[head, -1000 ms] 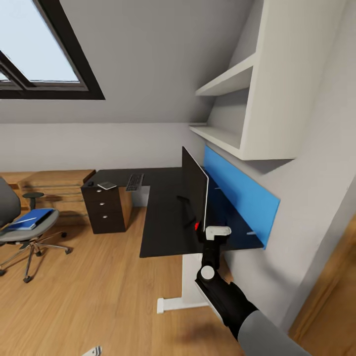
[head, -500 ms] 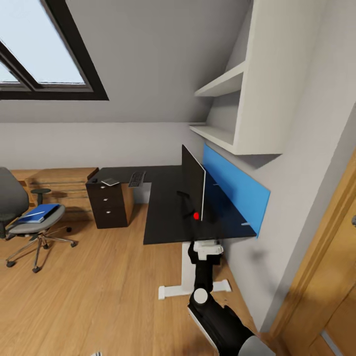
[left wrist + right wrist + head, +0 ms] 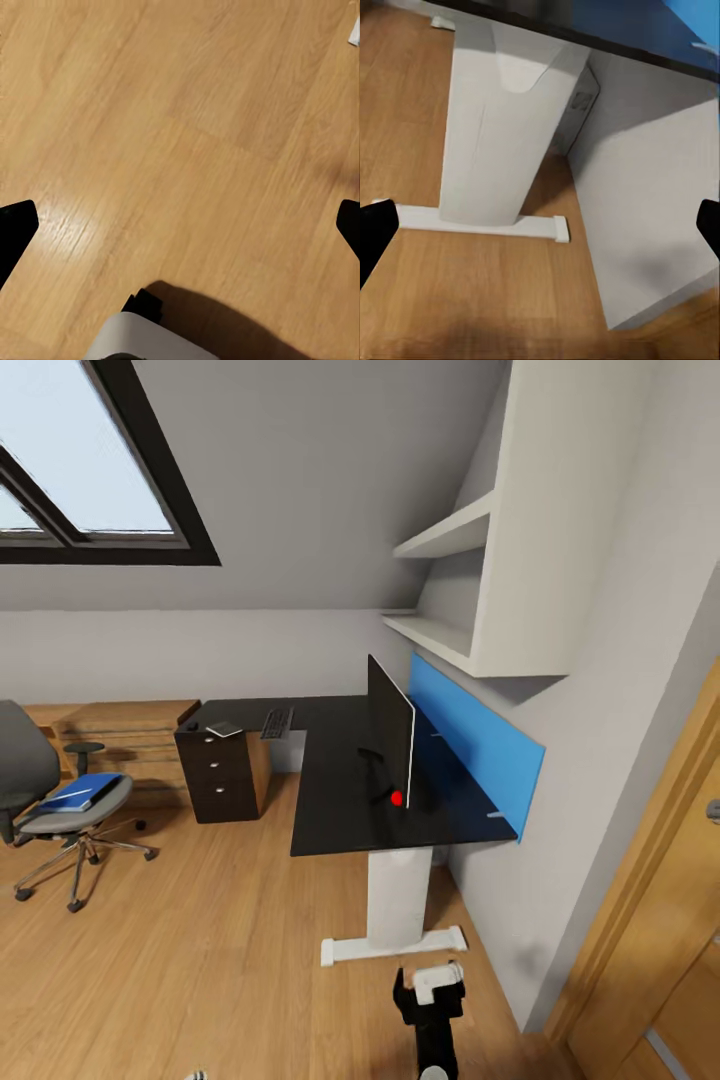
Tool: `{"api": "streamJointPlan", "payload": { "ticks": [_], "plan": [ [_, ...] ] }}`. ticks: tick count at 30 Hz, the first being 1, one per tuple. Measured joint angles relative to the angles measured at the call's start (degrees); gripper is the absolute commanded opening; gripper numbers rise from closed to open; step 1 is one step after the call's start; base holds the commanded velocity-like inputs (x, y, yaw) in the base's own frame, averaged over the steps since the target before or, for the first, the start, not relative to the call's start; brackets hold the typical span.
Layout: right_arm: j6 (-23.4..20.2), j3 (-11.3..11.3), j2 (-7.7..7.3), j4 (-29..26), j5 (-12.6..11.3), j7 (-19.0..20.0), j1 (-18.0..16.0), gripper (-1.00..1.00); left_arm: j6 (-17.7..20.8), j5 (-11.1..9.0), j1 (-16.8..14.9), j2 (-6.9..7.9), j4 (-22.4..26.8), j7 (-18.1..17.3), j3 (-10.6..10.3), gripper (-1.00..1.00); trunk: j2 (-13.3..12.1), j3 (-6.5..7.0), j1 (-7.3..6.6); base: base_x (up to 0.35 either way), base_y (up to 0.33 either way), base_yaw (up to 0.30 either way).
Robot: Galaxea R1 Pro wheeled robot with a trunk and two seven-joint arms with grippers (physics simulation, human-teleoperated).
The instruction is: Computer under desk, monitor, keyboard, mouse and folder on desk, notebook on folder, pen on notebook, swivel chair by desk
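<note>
Beyond the right claw [image 3: 432, 988], apart, stands the desk [image 3: 340, 800].

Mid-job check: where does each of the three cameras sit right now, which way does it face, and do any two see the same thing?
Head: high on the robot, facing the desk, monitor and swivel chair; right gripper low in frame.
Left wrist: on the left arm, aimed down at wood floor; dark fingertips at the edges.
Right wrist: on the right arm, facing the white pedestal leg; fingertips spread wide.
Shared: head and right wrist both show that leg.
</note>
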State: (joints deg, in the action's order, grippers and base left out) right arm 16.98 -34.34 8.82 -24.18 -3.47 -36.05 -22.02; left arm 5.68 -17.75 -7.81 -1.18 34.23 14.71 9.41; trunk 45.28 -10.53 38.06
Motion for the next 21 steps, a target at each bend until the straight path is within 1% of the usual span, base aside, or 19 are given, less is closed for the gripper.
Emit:
{"api": "streamJointPlan", "payload": {
  "ticks": [2, 3, 4, 5, 6, 7, 10, 11, 13, 14, 17, 19, 21],
  "plan": [
    [1.64, 0.13, -0.08, 2.49, -2.07, 1.76, 0.04, 1.0, -1.18, 0.17, 0.0, -0.04, -0.03, 0.01, -0.37, 1.0, -0.8, 0.36, -0.44, 0.0, 0.0, 0.0],
    [4.01, 0.37, -0.3, 5.24, -5.95, 4.73, 0.06, 1.0, -4.39, 1.28, 0.0, -0.07, -0.21, 0.05, -1.82, 1.0, -1.2, 0.54, -0.66, 0.0, 0.0, 0.0],
    [4.66, 0.37, -0.34, 6.11, -7.14, 5.71, 0.05, 1.0, -5.51, 1.79, 0.01, -0.07, -0.36, 0.09, -2.41, 1.0, -1.6, 0.72, -0.88, 0.0, 0.0, 0.0],
    [5.91, 0.54, -0.67, 8.34, -10.6, 8.26, 0.09, 1.0, -8.05, 2.88, 0.03, -0.05, -1.73, 0.22, -3.88, 1.0, -2.01, 0.9, -1.1, 0.0, 0.0, 0.0],
    [6.22, 0.51, -0.86, 9.19, -11.72, 9.09, 0.09, 1.0, -8.77, 3.17, 0.03, -0.04, -2.54, 0.25, -4.29, 1.0, -2.41, 1.08, -1.32, 0.0, 0.0, 0.0],
    [6.67, 0.57, -1.25, 10.51, -13.69, 10.45, 0.1, 1.0, -9.73, 3.58, 0.03, -0.03, -4.36, 0.26, -4.87, 1.0, -2.81, 1.26, -1.54, 0.0, 0.0, 0.0],
    [7.44, 0.52, -1.67, 11.95, -15.85, 12.22, 0.09, 1.0, -10.63, 4.06, 0.03, -0.03, -7.22, 0.26, -5.42, 1.0, -4.01, 1.8, -2.2, 0.0, 0.0, 0.0],
    [8.37, 0.52, -1.83, 12.52, -16.74, 13.0, 0.1, 1.0, -10.99, 4.17, 0.03, 0.01, -8.8, 0.28, -5.61, 1.0, -4.41, 1.98, -2.42, 0.0, 0.0, 0.0],
    [9.79, 0.49, -1.94, 12.91, -17.38, 13.53, 0.1, 1.0, -11.27, 4.22, 0.03, 0.05, -10.19, 0.28, -5.71, 1.0, -5.22, 2.34, -2.86, 0.0, 0.0, 0.0],
    [11.4, 0.48, -1.98, 13.2, -17.79, 13.86, 0.1, 1.0, -11.45, 4.21, 0.03, 0.12, -11.48, 0.28, -5.78, 1.0, -5.62, 2.52, -3.08, 0.0, 0.0, 0.0],
    [13.54, 0.48, -1.99, 13.71, -18.31, 14.17, 0.11, 1.0, -11.62, 4.12, 0.03, 0.48, -13.8, 0.24, -5.84, 1.0, -6.82, 3.06, -3.74, 0.0, 0.0, 0.006],
    [15.06, 0.48, -1.88, 15.46, -18.71, 14.32, 0.1, 1.0, -11.75, 4.06, 0.04, 0.92, -17.13, 0.19, -5.76, 1.0, -7.63, 3.42, -4.18, 0.0, 0.0, 0.113],
    [15.48, 0.5, -1.88, 16.04, -18.83, 14.36, 0.1, 1.0, -11.77, 4.08, 0.04, 0.98, -18.09, 0.15, -5.74, 1.0, -8.43, 3.78, -4.62, 0.0, 0.0, 0.181]
  ]
}}
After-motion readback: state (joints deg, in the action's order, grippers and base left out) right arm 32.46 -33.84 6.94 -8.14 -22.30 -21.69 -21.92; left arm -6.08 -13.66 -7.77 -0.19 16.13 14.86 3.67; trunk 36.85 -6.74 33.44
